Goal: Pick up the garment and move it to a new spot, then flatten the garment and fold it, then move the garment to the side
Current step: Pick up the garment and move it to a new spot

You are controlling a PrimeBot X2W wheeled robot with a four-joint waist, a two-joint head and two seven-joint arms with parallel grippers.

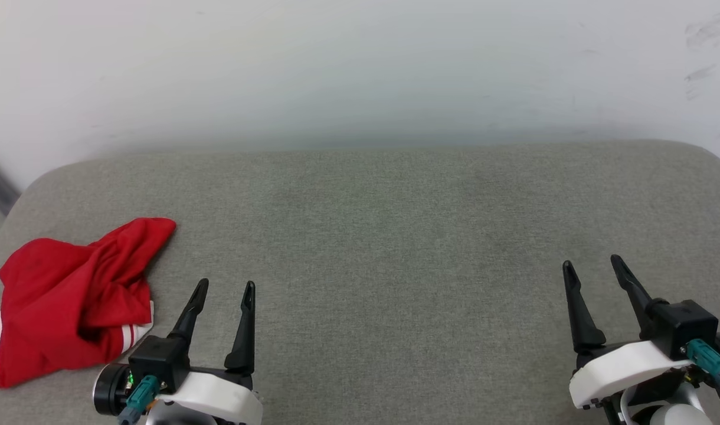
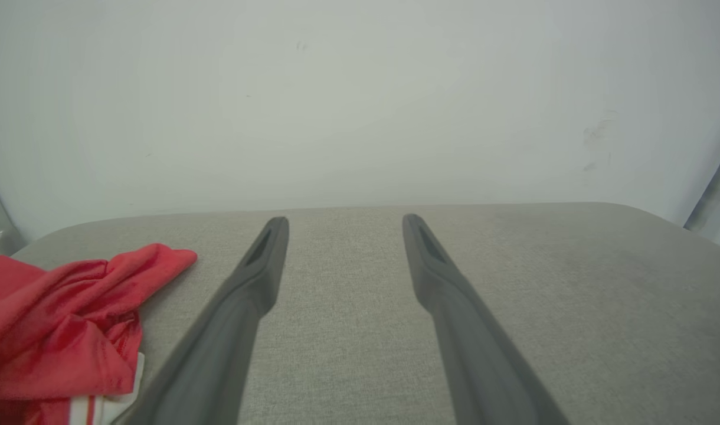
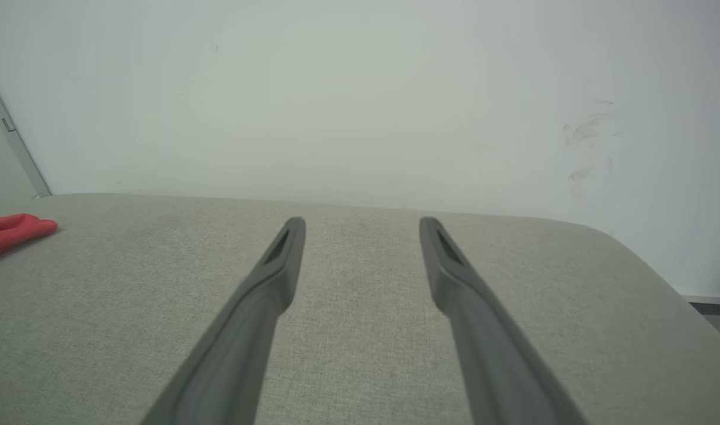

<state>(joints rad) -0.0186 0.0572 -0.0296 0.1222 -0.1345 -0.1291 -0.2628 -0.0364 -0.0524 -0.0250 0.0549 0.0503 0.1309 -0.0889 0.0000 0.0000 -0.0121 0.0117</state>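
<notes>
On a grey padded counter [image 1: 395, 236], the crumpled garment [image 1: 71, 301] lies ready for pickup beside the open left hand [image 1: 227, 284], while the right hand [image 1: 591, 261] is likewise open and empty.

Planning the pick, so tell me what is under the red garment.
The garment lies crumpled on the grey padded surface. Anything beneath its bunched folds is covered from view.

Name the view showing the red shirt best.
Head view: nearly the whole crumpled garment lies in frame on the grey cushion. The left wrist view cuts it off at the left edge; the right wrist view catches a red tip.
</notes>
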